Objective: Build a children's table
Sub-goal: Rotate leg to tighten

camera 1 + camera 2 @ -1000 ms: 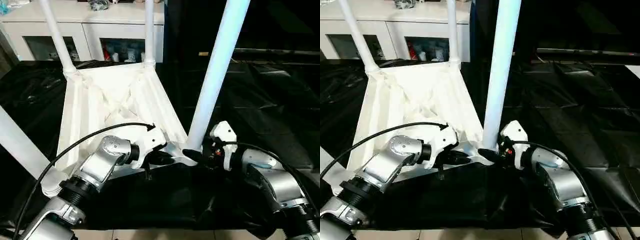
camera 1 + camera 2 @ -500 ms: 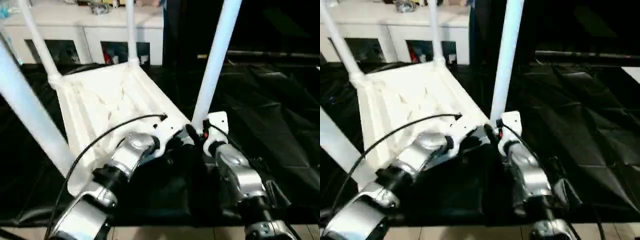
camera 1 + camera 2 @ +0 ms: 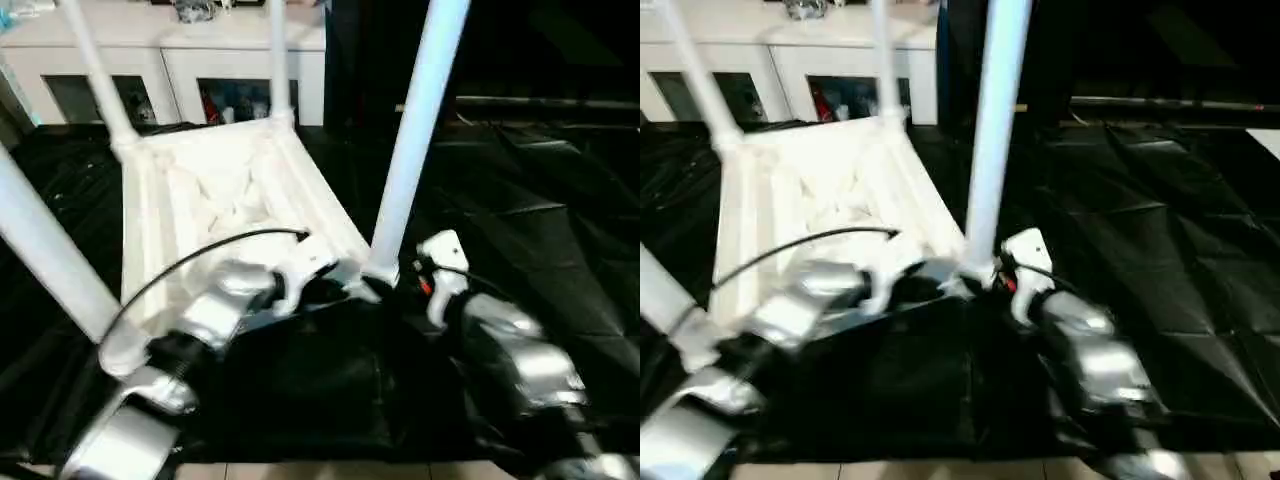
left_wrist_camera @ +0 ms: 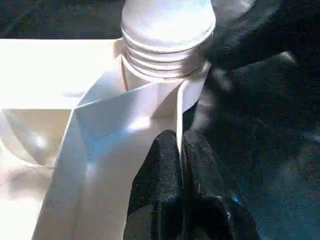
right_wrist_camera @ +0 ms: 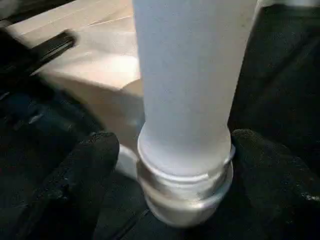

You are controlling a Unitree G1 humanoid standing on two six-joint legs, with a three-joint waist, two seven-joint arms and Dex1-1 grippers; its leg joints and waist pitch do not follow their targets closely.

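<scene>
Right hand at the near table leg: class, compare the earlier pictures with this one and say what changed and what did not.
The right hand has let go of the near leg: its fingers now stand apart on either side of it. The left hand stays pinched on the tabletop rim. All four legs remain upright.

**A furnished room turned test floor**

We're indoors, and it reads as a lived-in room pressed into service as a robot work area. Along the back wall stands a low white cabinet (image 3: 165,60) with glass doors, colourful bits and pieces packed behind the panes (too blurred to name) and clutter sitting on its top. Down below, black plastic sheeting (image 3: 540,220) is spread wide and wrinkled across the work table, and at the near edge a strip of pale tiled floor (image 3: 300,470) peeks out. Household furniture at the back, protective covering on the work table: that's a home-style room set up for assembly trials.
</scene>
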